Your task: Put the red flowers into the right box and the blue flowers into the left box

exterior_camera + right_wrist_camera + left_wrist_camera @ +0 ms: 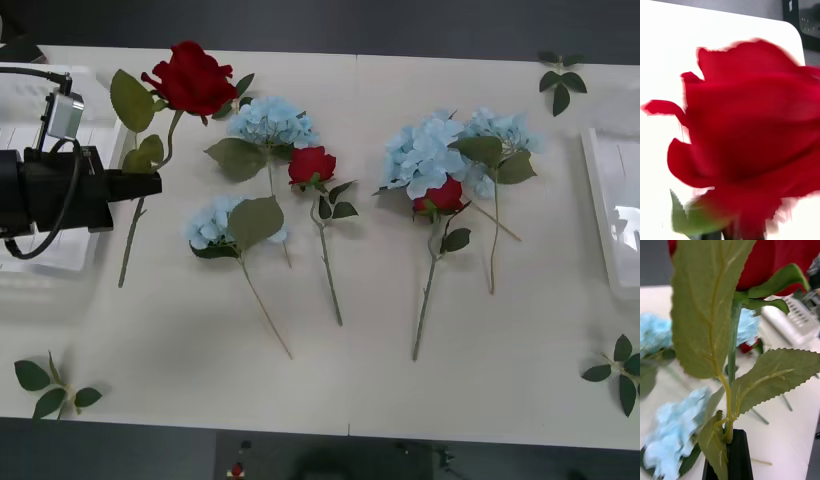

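Note:
My left gripper point(148, 184) point(730, 452) is shut on the stem of a red flower point(190, 78) point(733, 348). It holds the flower at the table's left, beside the left box point(25, 85). Two more red flowers point(312, 165) point(440, 195) lie mid-table among several blue flowers point(272, 122) point(215, 225) point(425, 155) point(500, 130). The right box point(605, 210) shows in part at the right edge. In the right wrist view a red bloom point(752, 123) sits very close to the camera over the white table.
Flowerless leaf sprigs lie at the back right point(560, 80), the front left point(55, 385) and the front right point(620, 370). The table's front edge runs along the bottom, with a dark floor beyond.

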